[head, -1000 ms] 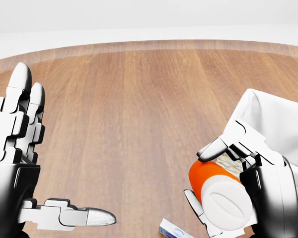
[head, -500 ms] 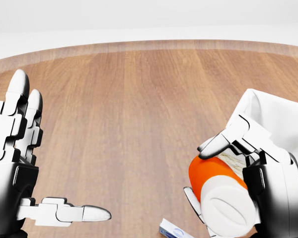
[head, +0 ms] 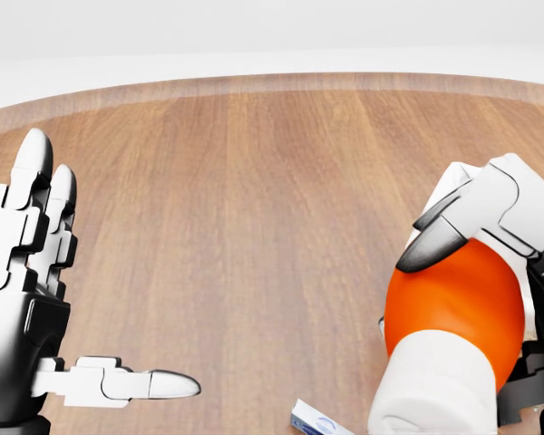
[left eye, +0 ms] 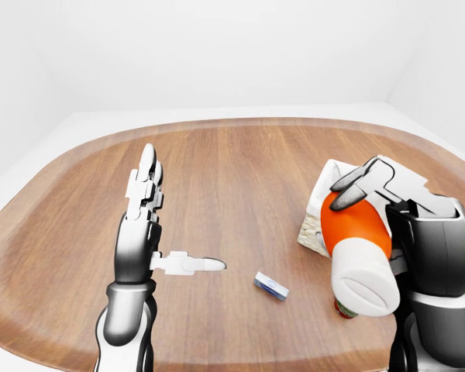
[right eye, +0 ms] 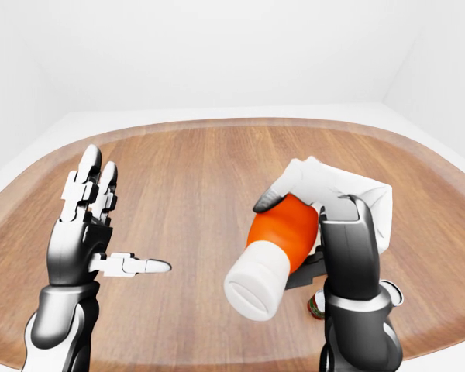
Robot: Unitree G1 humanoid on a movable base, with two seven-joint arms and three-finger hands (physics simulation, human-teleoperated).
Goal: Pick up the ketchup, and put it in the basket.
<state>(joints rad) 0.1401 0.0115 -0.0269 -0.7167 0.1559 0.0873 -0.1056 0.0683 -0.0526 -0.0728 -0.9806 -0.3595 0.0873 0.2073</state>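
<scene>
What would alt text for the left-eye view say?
The right hand grips an orange, white-capped ketchup bottle beside the white-lined basket on a wooden table. The left hand hangs open, and a small blue-and-white packet lies between them.

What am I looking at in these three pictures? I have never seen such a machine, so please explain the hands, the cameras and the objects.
These are simulator renders of a humanoid robot, seen from three cameras on its own head, looking out over its arms. The left-eye and right-eye views are a pair and show almost the same scene; the head view looks more steeply down.

The left hand has three fingers spread open and holds nothing. The right hand has its fingers closed round the ketchup, an orange bottle with a white cap, lifted off the wooden table and tilted with the cap toward the camera.

Behind the bottle stands the basket, lined with white cloth. On the table lie a small blue and white box and, near the right arm, a small red and green object, mostly hidden, which I cannot identify.
</scene>
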